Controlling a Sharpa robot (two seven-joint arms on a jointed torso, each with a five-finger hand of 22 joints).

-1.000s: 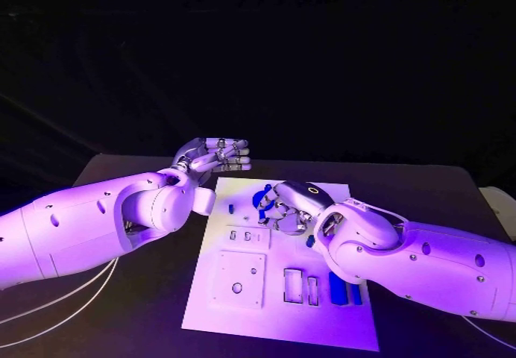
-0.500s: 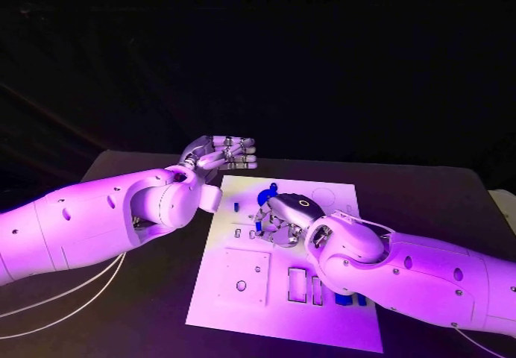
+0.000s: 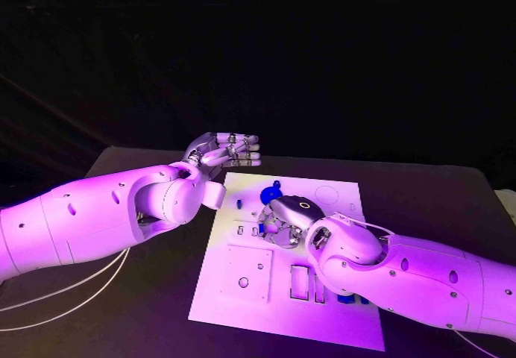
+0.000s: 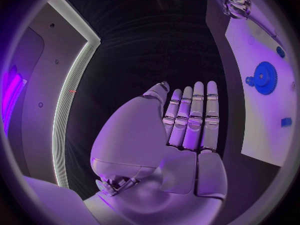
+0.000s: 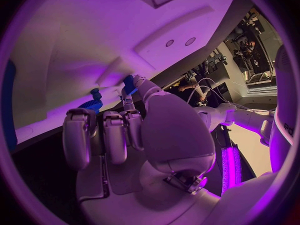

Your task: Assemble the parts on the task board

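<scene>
Over the task board (image 3: 282,298) at mid-counter, the head view shows the right hand (image 3: 282,220) has crept from the blue gear (image 3: 267,195) toward the small slotted plate, carrying its part. Left hand (image 3: 224,151) hovers off the board's far corner. Left wrist view: fingers straight, together, empty. Right wrist view: fingertips pinch a small blue part (image 5: 129,84).

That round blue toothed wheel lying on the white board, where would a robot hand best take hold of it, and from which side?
Probably by its toothed rim, coming down from above. The blue gear lies flat on the white board, so only the rim and the small knob beside it stand up to pinch. The right robot hand is over that area; the left robot hand holds nothing.
</scene>
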